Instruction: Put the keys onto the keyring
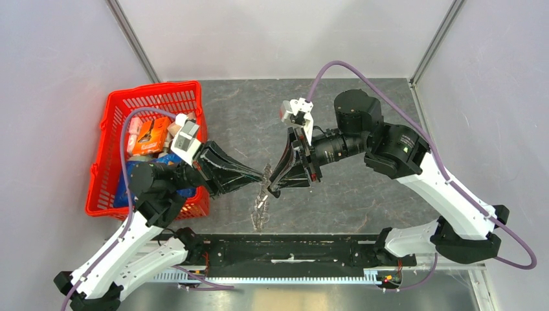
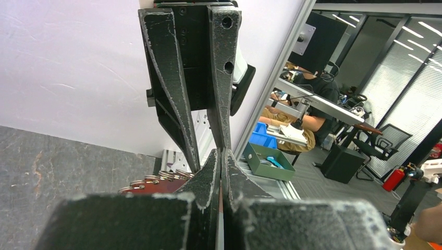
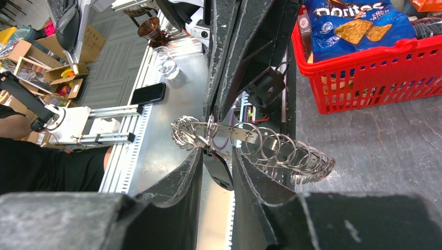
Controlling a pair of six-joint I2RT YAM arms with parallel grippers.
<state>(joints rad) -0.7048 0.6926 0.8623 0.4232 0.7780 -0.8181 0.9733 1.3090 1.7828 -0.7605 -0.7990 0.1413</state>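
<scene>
Black key (image 3: 221, 174) head, tilted, nipped between the narrowed fingers of the right gripper (image 3: 217, 155); the hold looks slight. Just above: left gripper (image 3: 212, 117), fingers pressed together on the keyring (image 3: 271, 146), a metal strip strung with many loops trailing sideways from the pinch. Hazards: key twisting or slipping out if pushed against a loop; strip swinging about its single pinch; opposing fingertips colliding. Table (image 3: 391, 151) beneath would catch a drop.

The black left gripper (image 1: 261, 173) and black right gripper (image 1: 274, 188) meet tip to tip over the grey table (image 1: 362, 194). A silvery metal keyring (image 1: 261, 208) shows just beneath their tips.
</scene>
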